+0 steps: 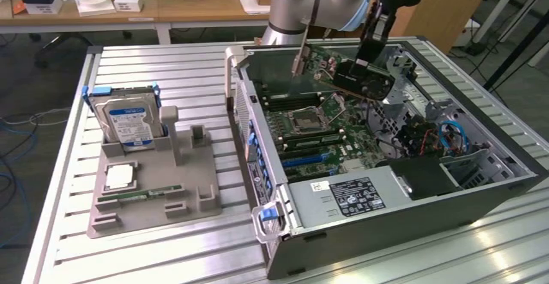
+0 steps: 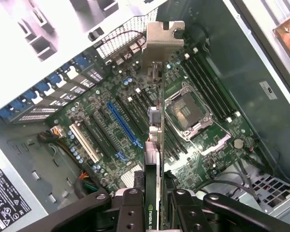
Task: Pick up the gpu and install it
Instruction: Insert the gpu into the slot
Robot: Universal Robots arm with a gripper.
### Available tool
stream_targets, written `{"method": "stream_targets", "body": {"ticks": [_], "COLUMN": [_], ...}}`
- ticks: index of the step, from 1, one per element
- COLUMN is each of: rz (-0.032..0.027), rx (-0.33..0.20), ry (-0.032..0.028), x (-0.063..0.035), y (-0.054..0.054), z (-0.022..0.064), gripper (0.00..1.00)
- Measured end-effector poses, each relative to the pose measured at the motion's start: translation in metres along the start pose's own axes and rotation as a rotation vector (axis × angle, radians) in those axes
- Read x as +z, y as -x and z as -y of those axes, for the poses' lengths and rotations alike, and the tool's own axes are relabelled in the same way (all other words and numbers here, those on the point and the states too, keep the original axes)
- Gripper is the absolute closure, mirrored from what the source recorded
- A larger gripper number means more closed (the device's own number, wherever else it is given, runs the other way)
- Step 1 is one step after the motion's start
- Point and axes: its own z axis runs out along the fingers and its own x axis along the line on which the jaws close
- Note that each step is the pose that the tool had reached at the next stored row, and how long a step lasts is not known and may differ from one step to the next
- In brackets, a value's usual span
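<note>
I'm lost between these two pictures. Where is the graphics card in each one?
Exterior view: the gpu hangs tilted over the open computer case.
Wrist view: the gpu is edge-on through the middle, clamped in the gripper.
Shared landmark: the square silver CPU socket inside the case.

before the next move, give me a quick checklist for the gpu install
1. gpu clamped in gripper: ok
2. gpu hanging clear above the motherboard: ok
3. long blue slot free of parts: ok
4. card lined up with the blue slot: not ok, it runs at an angle to it
5. gpu's bracket end towards the vented wall: ok
</note>
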Motion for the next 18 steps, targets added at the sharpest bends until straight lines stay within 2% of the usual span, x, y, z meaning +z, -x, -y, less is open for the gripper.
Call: {"method": "stream_targets", "body": {"ticks": [18], "rz": [-0.0040], "rx": [-0.103], "ry": [0.0022], "x": [0.0000], "y": [0.0000], "z": [0.0000], "gripper": [0.74]}}
